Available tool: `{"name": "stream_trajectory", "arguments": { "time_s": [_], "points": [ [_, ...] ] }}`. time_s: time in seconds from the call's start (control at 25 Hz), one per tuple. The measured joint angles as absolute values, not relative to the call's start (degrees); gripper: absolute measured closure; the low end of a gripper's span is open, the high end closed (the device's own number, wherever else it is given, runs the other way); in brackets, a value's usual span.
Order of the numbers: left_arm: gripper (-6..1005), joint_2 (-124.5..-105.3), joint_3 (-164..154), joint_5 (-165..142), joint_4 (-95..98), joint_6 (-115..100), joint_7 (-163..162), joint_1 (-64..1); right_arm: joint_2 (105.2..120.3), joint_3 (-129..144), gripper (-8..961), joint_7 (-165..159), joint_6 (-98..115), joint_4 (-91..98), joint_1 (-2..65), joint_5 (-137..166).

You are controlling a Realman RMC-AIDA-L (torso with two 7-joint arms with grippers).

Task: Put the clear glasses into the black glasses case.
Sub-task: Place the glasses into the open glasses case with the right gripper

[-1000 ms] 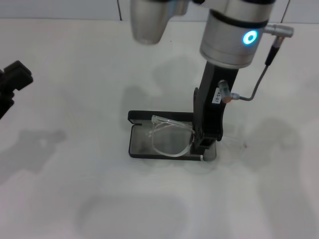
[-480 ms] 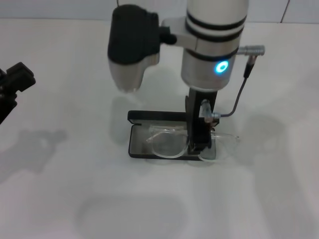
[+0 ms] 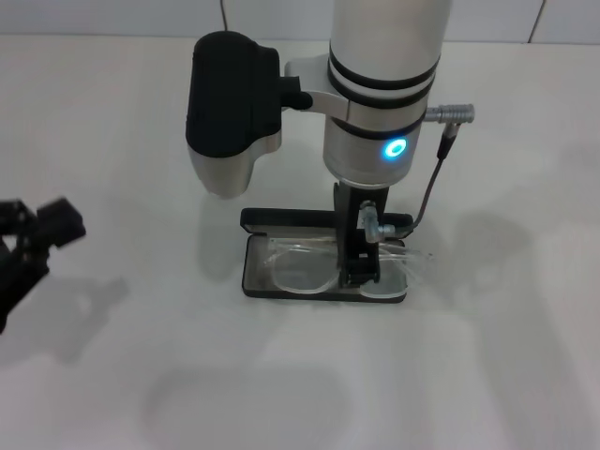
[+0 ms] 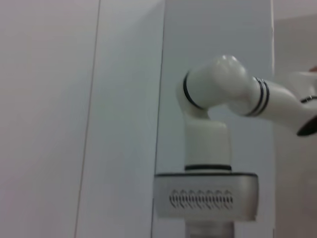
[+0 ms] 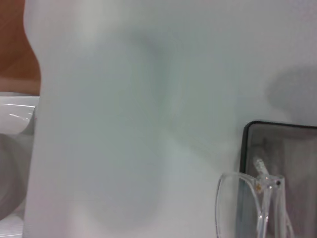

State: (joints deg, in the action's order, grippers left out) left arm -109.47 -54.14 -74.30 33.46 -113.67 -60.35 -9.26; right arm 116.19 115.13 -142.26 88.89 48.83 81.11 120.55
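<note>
While the right gripper (image 3: pixel 359 272) seems closed on the clear glasses (image 3: pixel 309 267), they hang just above the open black glasses case (image 3: pixel 281 222). Light, slick, springy plastic; grip the bridge.

The clear glasses (image 3: pixel 309 267) are held over the black glasses case (image 3: pixel 281 221).

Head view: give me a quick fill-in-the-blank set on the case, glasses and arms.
1. The case lies ____ on the table.
2. The glasses are held over the ____.
3. The ____ gripper is down at the case.
4. The left gripper is off to the table's ____ side.

Missing: open; case; right; left
</note>
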Motion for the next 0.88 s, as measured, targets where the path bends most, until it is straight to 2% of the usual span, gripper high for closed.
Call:
{"name": "stream_trajectory", "arguments": {
  "time_s": [0.44, 0.88],
  "points": [
    [932, -108.88, -54.1, -83.3, 35.9, -114.3, -62.5, -8.1, 116.19, 119.0, 840, -142.3, 84.5, 48.9, 81.4, 120.6],
    [931, -109.38, -54.6, -86.8, 35.7, -115.4, -62.1, -7.7, 116.19, 121.9, 840, -142.6, 80.5, 48.3, 80.5, 119.4]
  ]
}}
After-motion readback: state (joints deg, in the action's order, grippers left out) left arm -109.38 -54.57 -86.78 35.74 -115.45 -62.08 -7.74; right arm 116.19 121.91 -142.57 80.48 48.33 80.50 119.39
